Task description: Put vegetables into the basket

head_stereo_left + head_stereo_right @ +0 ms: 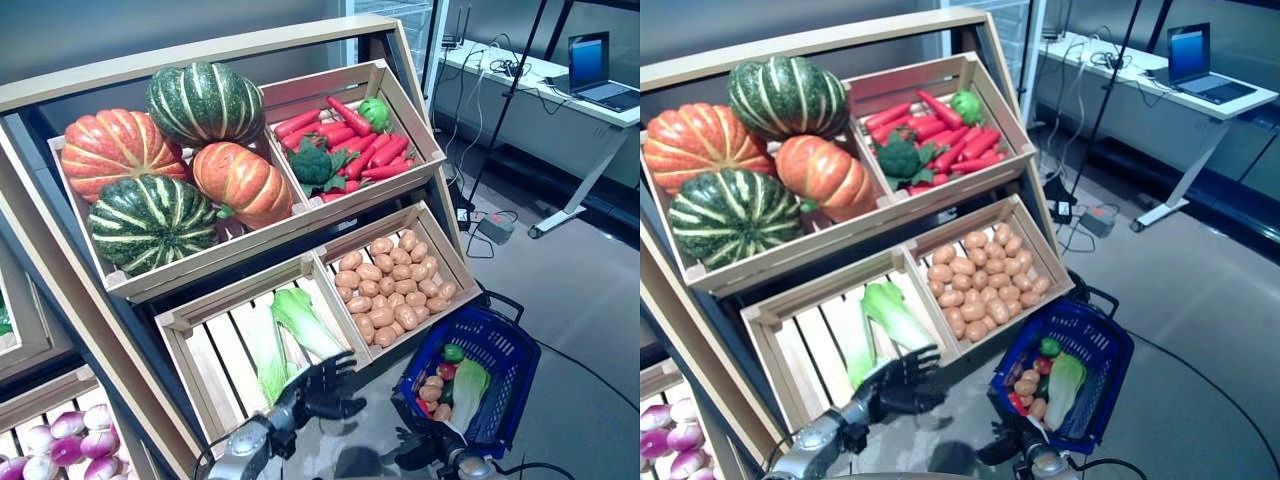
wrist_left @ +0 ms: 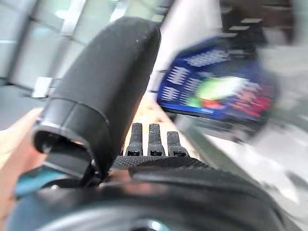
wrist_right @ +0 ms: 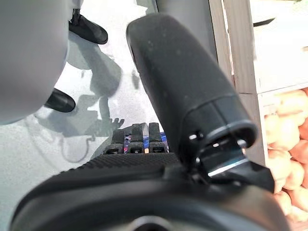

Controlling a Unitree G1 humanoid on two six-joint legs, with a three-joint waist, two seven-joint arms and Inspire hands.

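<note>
Nearest the camera, the left hand [image 1: 322,388] hangs just in front of the lower left crate [image 1: 205,350], its fingers loosely spread and holding nothing, level with the lower ends of the two leafy greens [image 1: 300,322] that lie on the crate's slats. At the bottom edge the right hand [image 1: 425,447] sits against the near end of the blue basket [image 1: 500,385]; its fingers are spread at the basket's rim in the right wrist view, and they do not grip it. Inside the basket lie a leafy green [image 1: 467,385], a small green vegetable [image 1: 454,352], something red [image 1: 446,370] and a few potatoes [image 1: 434,384]. On the stand, the crate beside the greens is full of potatoes [image 1: 392,287]. Above it a crate holds red peppers [image 1: 362,145], broccoli [image 1: 312,164] and a green pepper [image 1: 374,112], and the upper left crate carries four pumpkins [image 1: 170,165], two orange and two striped green. Purple-white bulbs [image 1: 52,440] show at the lower left.
</note>
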